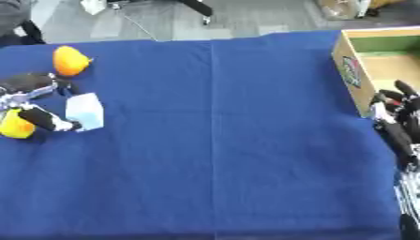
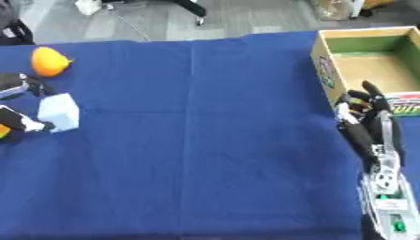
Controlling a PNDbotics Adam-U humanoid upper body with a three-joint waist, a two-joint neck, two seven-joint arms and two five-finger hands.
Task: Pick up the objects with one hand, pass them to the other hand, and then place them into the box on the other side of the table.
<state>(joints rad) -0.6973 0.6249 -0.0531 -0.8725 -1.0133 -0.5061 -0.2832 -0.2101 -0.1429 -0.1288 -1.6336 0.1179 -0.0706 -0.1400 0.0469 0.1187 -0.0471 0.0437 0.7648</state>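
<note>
Reaching in from the table's left edge, the left hand (image 1: 33, 101) had its fingers and thumb set on either side of a pale blue block (image 1: 85, 110), a thumb tip touching the block's lower left corner. A yellow object (image 1: 16, 126) lay just under that hand, partly hidden by it. An orange object (image 1: 70, 60) sat a little farther back, near the hand but apart from it. The blue tablecloth (image 1: 221, 140) stretched across the middle. At the far right stood the open cardboard box (image 2: 321, 61), its inside brown and green. The right hand (image 2: 369, 112) rested beside the box's near corner, fingers up and released, grasping nothing.
</note>
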